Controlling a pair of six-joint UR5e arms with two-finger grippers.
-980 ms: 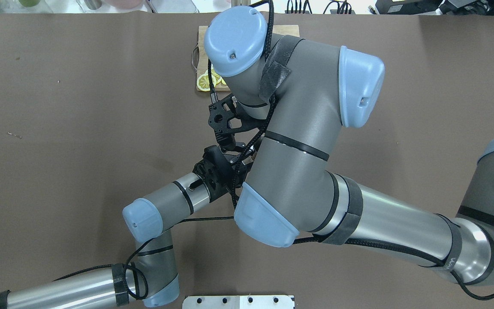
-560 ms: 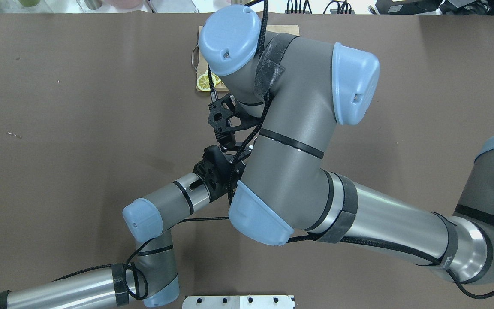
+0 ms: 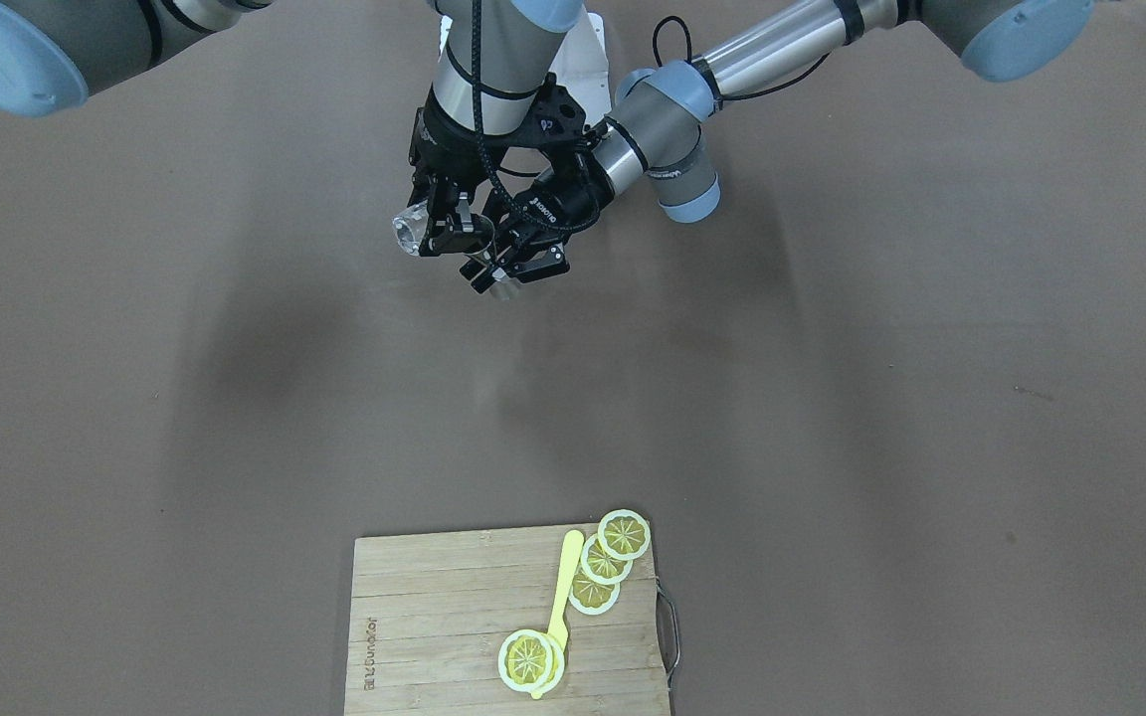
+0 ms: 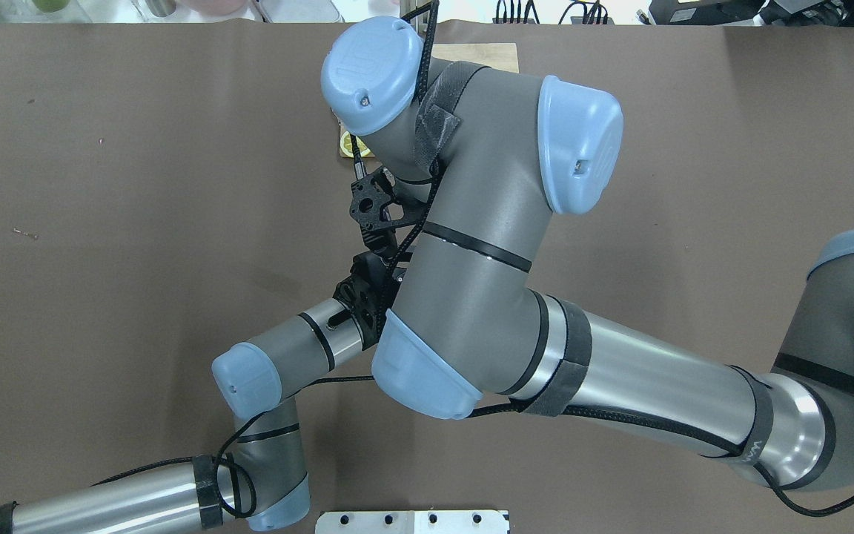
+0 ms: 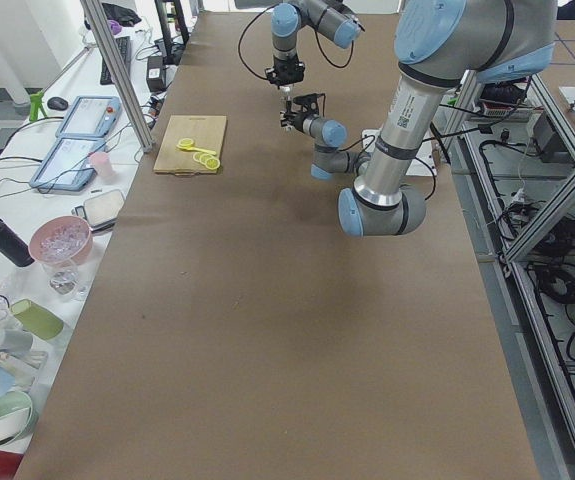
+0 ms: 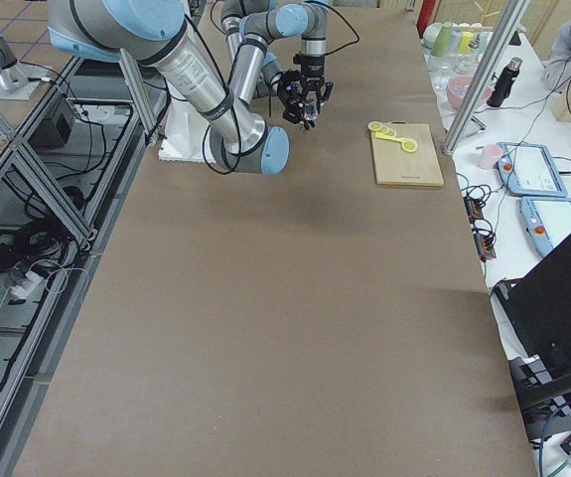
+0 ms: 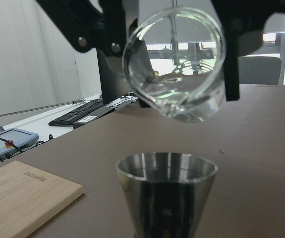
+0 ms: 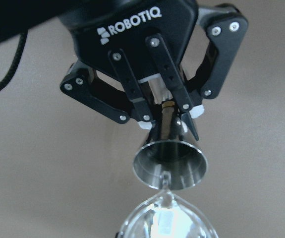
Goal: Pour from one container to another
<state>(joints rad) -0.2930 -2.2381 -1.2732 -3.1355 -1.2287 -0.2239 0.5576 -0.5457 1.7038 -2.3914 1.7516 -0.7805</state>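
Glass [image 7: 174, 64] in right gripper [image 3: 447, 231]: directly above metal cup [image 7: 166, 193] in left gripper [image 8: 169, 119]. Cutting board [image 3: 434, 617]: well beyond the 2 grippers, away from base; bears lemon slices [image 3: 623, 534], 1 spoon [image 3: 561, 587].

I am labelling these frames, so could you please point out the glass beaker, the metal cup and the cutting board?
glass beaker [image 7: 182, 104]: left wrist view, on its clear lower wall.
metal cup [image 7: 167, 208]: left wrist view, on its outer wall below the rim.
cutting board [image 3: 434, 607]: front-facing view, on bare wood.

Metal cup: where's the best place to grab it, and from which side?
By its narrow waist under the flared bowl, from the side, as the left gripper does. That leaves the mouth of the metal cup clear for the tilted glass above.
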